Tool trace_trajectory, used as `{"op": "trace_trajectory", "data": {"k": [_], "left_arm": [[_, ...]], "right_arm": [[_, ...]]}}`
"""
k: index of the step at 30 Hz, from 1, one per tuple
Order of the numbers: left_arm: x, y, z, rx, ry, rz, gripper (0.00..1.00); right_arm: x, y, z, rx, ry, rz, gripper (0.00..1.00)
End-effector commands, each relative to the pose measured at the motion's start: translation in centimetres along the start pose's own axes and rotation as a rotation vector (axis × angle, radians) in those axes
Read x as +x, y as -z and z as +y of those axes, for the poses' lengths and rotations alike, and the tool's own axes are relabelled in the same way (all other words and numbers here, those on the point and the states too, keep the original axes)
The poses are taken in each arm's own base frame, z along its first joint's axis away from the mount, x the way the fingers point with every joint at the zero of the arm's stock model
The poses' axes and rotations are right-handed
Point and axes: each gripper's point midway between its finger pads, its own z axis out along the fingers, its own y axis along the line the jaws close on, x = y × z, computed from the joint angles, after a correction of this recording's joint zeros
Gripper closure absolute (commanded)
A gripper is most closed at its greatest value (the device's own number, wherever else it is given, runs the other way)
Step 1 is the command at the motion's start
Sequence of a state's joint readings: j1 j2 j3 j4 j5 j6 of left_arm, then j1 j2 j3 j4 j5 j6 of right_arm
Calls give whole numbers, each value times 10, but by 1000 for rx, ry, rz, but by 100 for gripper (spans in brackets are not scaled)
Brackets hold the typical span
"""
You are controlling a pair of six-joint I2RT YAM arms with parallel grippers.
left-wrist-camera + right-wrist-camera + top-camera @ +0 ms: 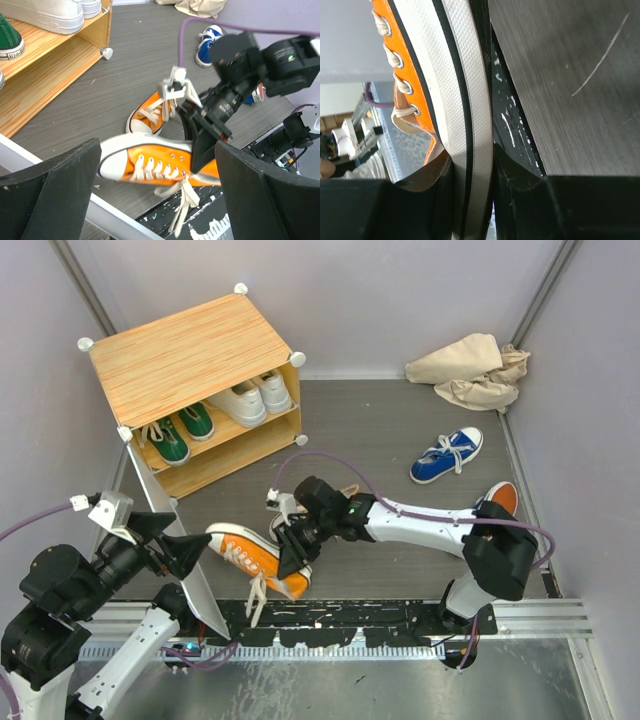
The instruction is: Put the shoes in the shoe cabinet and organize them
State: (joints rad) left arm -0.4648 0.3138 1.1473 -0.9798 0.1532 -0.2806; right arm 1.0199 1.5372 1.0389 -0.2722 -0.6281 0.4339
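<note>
Near front edge of table (400, 450), right hand (292, 558) pinches orange shoe (240, 545) by heel sole, jaws part closed, shoe held off table. Left hand (185, 548) gapes wide, empty. Judged best: firm grip, toe-first into shoe cabinet (190, 355) lower bay under green pair (180, 432); mind dangling laces (255, 600), open door (195, 585).

Pale lilac-grey walls (400, 300) close in the far, left and right sides. Thin metal posts (83, 285) run up both far corners. Tabletop (390, 440) is dark grey wood-grain, matte, with a thin light scratch (597, 62) in the right wrist view. Crumpled beige cloth (470, 370) lies in the far right corner, against the wall. Silver slotted rail (540, 615) runs along the near edge, speckled metal plate (350, 680) nearer still. Light even, shadows soft.
</note>
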Motion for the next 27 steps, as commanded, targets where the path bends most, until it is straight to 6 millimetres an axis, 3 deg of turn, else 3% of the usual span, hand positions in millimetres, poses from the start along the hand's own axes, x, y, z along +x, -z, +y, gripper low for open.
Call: {"op": "trace_trajectory", "data": {"k": [1, 5, 12, 15, 19, 27], "left_arm": [[30, 0, 11, -54, 52, 108, 2], [31, -2, 10, -47, 64, 104, 2], [27, 0, 10, -50, 59, 88, 2], [25, -1, 10, -48, 59, 81, 2], [26, -4, 7, -29, 58, 81, 2], [29, -15, 6, -3, 48, 71, 2]], "right_arm": [[7, -20, 4, -102, 79, -4, 84], [22, -34, -34, 15, 43, 7, 63], [30, -28, -76, 229, 81, 3, 47], [23, -10, -103, 414, 130, -29, 36], [4, 28, -135, 687, 198, -109, 20], [-32, 87, -136, 903, 320, -268, 0]]}}
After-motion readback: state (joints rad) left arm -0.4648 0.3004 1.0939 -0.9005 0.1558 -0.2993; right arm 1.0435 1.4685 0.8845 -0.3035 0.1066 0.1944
